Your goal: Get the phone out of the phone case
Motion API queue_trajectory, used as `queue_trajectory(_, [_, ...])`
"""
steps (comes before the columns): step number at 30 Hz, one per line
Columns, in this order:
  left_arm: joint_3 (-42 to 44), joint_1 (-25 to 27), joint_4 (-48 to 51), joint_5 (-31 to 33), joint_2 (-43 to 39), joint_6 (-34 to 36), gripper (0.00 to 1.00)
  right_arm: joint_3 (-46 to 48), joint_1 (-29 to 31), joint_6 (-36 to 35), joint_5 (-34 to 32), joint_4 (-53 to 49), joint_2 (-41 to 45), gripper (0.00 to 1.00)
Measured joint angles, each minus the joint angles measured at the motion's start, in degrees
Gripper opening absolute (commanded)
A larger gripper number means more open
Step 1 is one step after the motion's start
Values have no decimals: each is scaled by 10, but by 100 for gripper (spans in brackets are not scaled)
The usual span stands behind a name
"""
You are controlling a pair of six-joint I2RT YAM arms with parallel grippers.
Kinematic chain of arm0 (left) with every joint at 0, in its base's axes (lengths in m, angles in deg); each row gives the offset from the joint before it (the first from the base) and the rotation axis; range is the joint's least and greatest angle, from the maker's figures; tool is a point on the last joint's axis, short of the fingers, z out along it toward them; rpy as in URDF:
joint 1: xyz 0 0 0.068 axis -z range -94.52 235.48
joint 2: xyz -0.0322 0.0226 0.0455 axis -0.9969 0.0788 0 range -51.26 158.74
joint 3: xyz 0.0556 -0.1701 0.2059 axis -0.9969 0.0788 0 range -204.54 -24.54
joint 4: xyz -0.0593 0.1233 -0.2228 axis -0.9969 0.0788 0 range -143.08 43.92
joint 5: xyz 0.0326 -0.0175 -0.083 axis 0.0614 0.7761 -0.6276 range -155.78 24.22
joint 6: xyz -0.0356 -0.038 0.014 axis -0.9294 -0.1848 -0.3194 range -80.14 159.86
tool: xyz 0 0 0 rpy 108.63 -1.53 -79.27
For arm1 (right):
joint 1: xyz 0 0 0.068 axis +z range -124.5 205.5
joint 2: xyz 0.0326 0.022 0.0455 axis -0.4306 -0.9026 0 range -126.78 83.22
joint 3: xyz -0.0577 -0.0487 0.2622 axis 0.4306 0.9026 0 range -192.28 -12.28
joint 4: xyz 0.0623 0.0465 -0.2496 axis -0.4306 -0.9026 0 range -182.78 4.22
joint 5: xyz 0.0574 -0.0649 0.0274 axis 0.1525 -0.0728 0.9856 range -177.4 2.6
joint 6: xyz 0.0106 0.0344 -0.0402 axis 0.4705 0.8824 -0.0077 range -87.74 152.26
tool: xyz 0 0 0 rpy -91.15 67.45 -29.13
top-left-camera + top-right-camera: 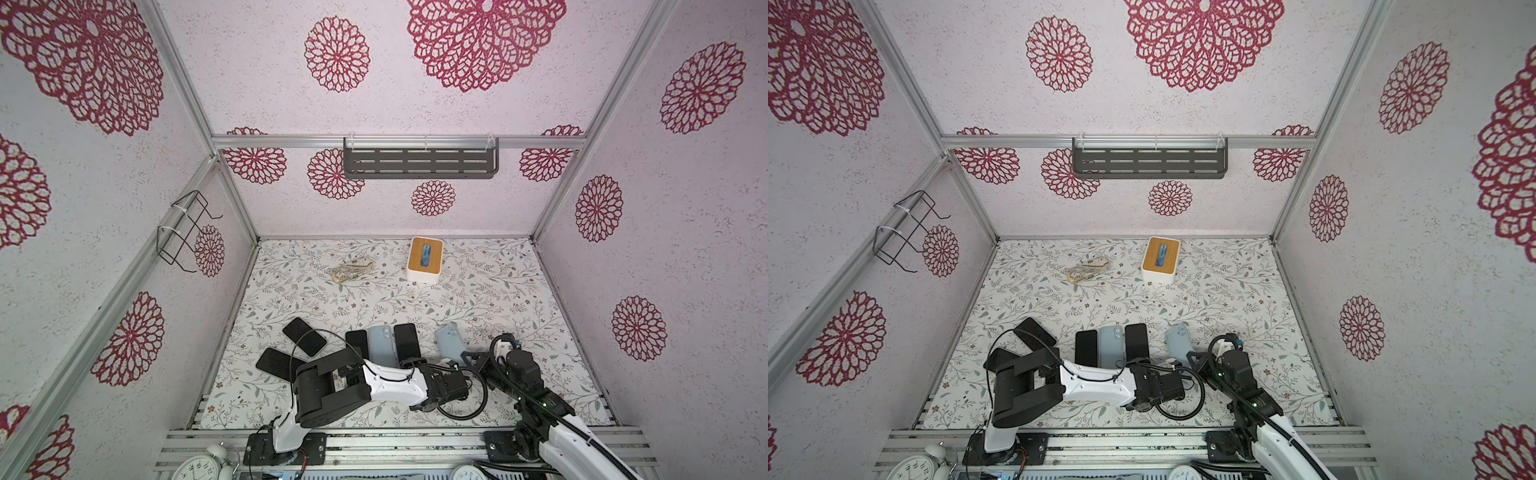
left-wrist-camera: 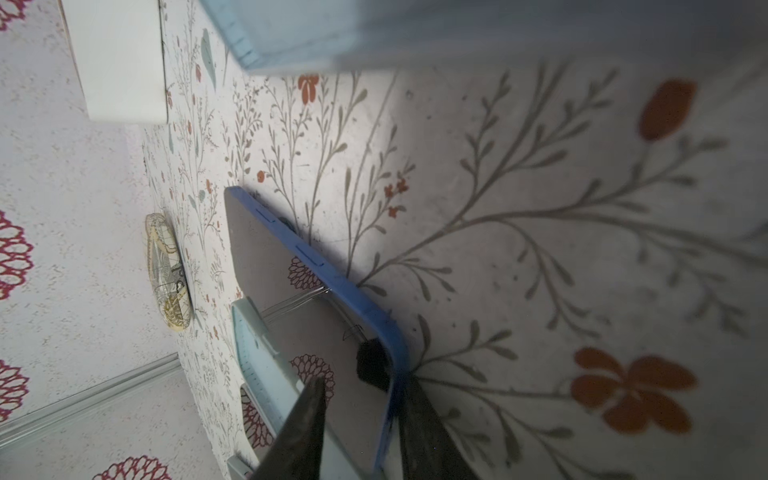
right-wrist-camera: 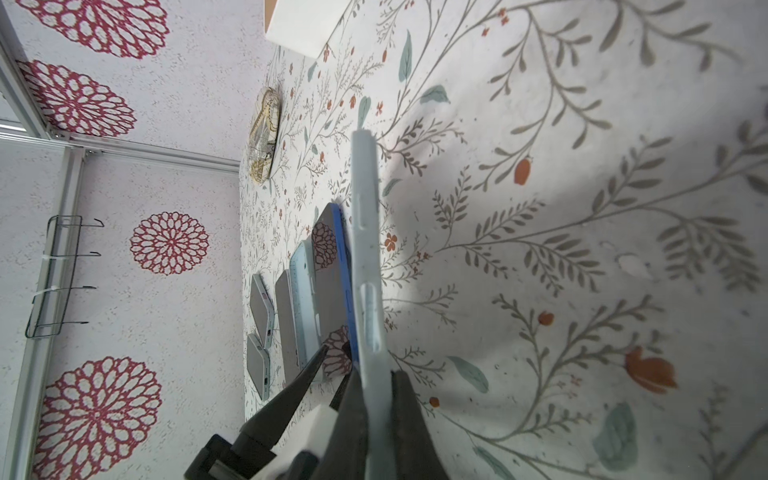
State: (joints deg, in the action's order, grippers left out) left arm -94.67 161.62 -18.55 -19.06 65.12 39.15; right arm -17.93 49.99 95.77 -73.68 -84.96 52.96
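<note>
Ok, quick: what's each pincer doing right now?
Left pincer: open, astride the blue-edged phone at its corner.
Right pincer: shut on the pale blue phone case.

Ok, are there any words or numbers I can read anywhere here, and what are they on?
"11" and "12": on the face of the white alarm clock at the near edge; its other numbers are cut off or too small to read.
Second clock: only its top shows, and its marks are too small to read.
Phones, phone case, tissue box: no words or labels show.
</note>
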Motion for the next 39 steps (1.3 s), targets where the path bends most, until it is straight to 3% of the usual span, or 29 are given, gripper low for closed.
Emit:
queue_trajectory(3, [-3, 1, 3, 13, -1, -4, 64, 0, -1, 0, 7, 5, -6, 0])
queue_trajectory(9, [-2, 4, 18, 25, -32, -37, 87, 7, -1, 2, 14, 42, -25, 0])
queue_trajectory(10, [1, 5, 21, 24, -46, -43, 98, 8, -1, 5, 14, 48, -31, 0])
queue_trajectory(20, [135, -1, -20, 16, -324, -129, 97, 9, 1, 6, 9, 176, -178, 0])
queue_trajectory(30, [260, -83, -26, -26, -548, -233, 97, -23, 47, 6, -40, 281, -318, 0])
queue_trajectory(39, [251, -122, -5, -50, -613, -294, 97, -34, 109, 17, -103, 356, -422, 0])
